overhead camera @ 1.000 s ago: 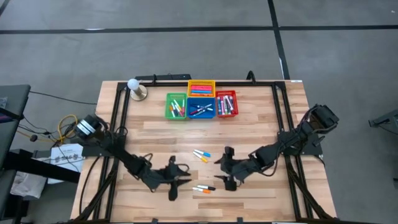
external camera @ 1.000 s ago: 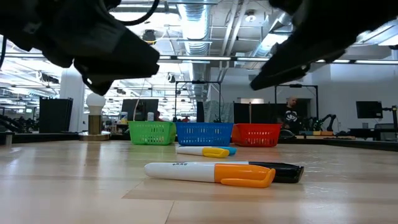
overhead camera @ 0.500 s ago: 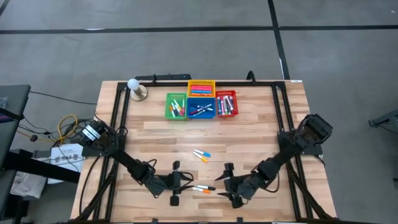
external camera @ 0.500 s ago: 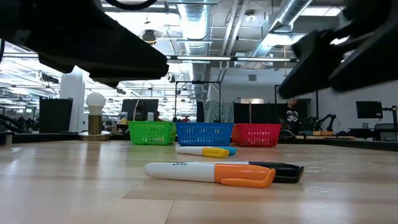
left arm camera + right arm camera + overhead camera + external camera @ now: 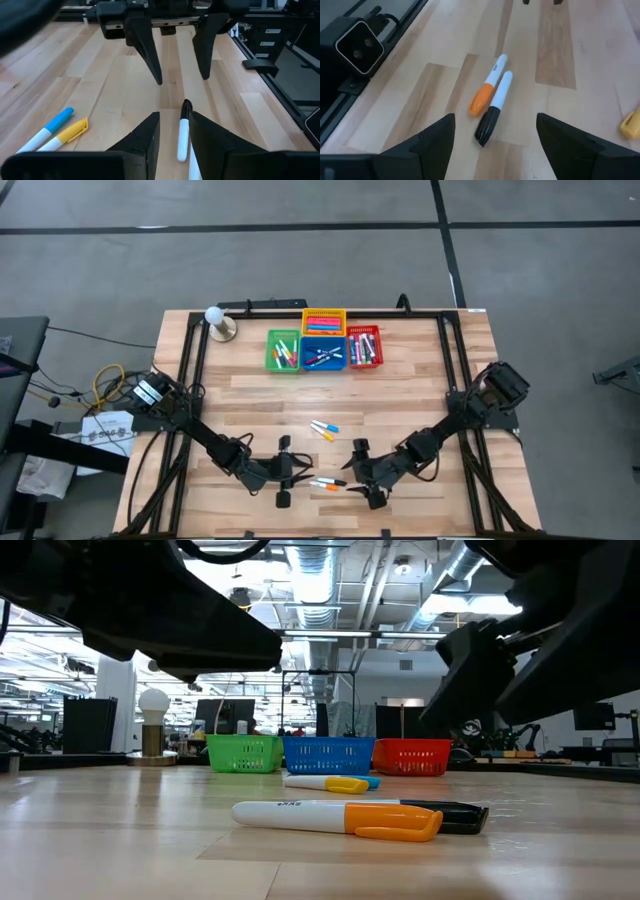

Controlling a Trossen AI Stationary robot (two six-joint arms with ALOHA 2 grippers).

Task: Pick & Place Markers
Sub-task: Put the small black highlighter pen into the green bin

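Markers [image 5: 327, 482] near the table's [image 5: 420, 370] front edge look light, stiff, slippery; grip mid-barrel; left gripper [image 5: 284, 473] slightly open, right gripper [image 5: 358, 472] wide open, both empty

The left gripper [image 5: 283, 472] is now lower on the table and closer to the two markers [image 5: 326, 482]. The right gripper [image 5: 358, 473] is closer too, facing it.

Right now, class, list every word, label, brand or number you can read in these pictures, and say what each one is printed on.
No text here can be read for certain.
Orange-capped marker: a short dark print on its white barrel, too small and blurred to read.
The same print shows in the right wrist view, also unreadable.
Paper sheet beside the table: dark lines of print, too small to read.
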